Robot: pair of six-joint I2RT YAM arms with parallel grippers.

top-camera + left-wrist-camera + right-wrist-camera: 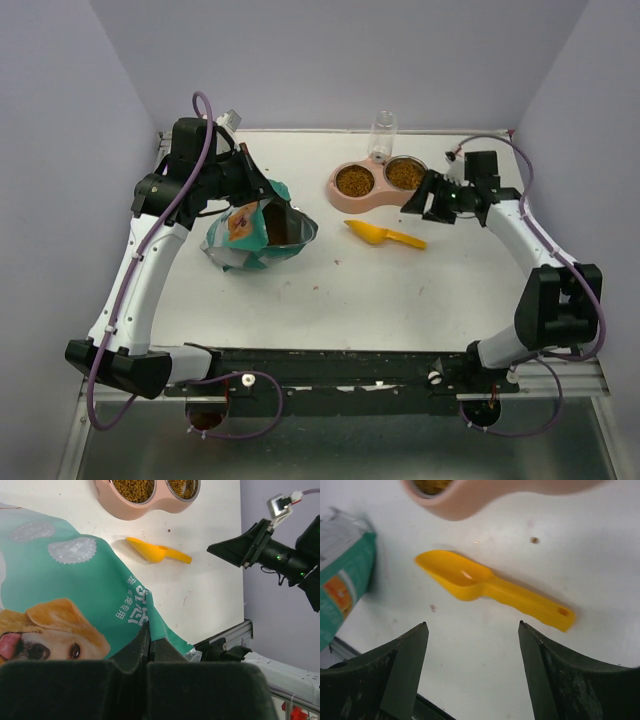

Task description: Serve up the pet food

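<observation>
Count of items on the counter (400, 290): one teal bag (250, 240), one orange scoop (385, 235), one clear bottle (382, 132), and one pink double feeder (380, 196) holding two portions of pet food (353, 181). Arms: two. End effectors: two, namely one left end effector (149, 640) and one right end effector (472, 630).

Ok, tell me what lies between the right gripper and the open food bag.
The orange scoop, flat on the table, between right gripper and food bag; the top view shows it.

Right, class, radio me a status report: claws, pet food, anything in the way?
Left claw shut on bag. Right claw open near scoop. Pet food in both bowls. Scoop unobstructed.
</observation>
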